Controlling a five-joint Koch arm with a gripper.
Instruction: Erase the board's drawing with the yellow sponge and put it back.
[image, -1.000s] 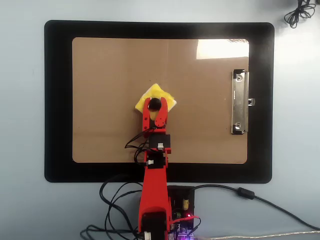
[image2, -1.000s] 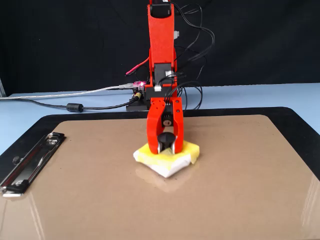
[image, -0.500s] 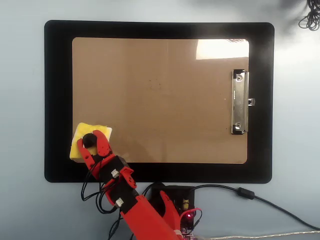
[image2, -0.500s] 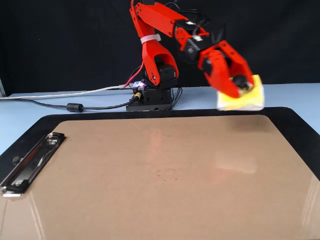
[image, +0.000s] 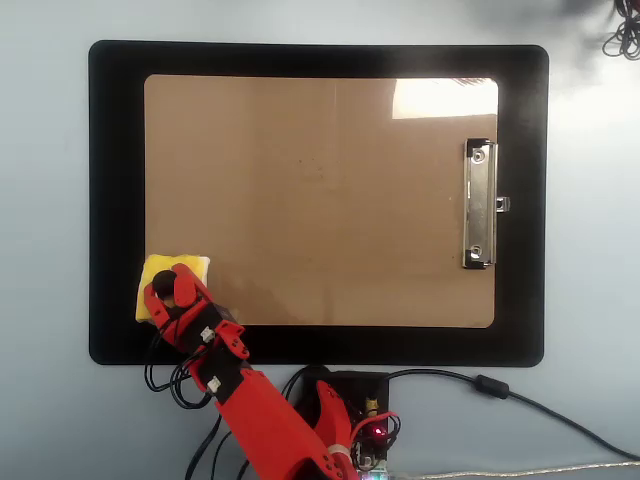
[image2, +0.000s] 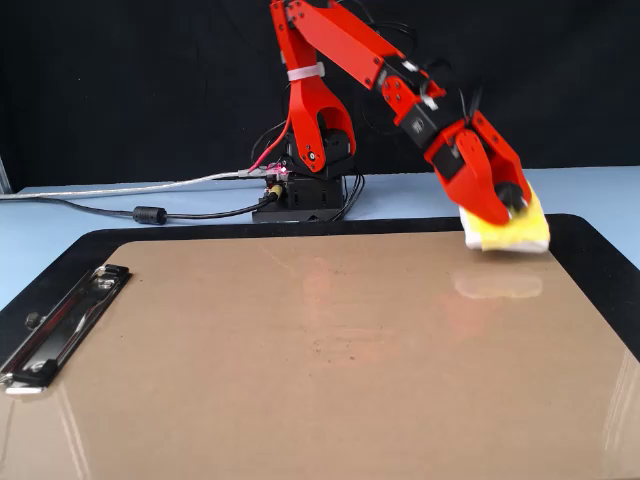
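The brown board (image: 320, 200) lies on a black mat (image: 115, 200), with its silver clip (image: 480, 205) at the right in the overhead view. The board also shows in the fixed view (image2: 300, 380). No black line drawing shows on it, only faint specks near the middle (image2: 340, 350). My red gripper (image: 172, 292) is shut on the black knob of the yellow sponge (image: 195, 267) at the board's lower-left corner. In the fixed view the gripper (image2: 510, 200) holds the sponge (image2: 515, 235) tilted, just above the far right corner, and its reflection shows on the board.
The arm's base (image2: 305, 190) stands on the pale blue table behind the mat (image2: 600, 240). Cables (image2: 150, 213) run off to the left in the fixed view, where the clip (image2: 60, 325) lies near left. A black cable (image: 625, 40) lies at the overhead view's top right.
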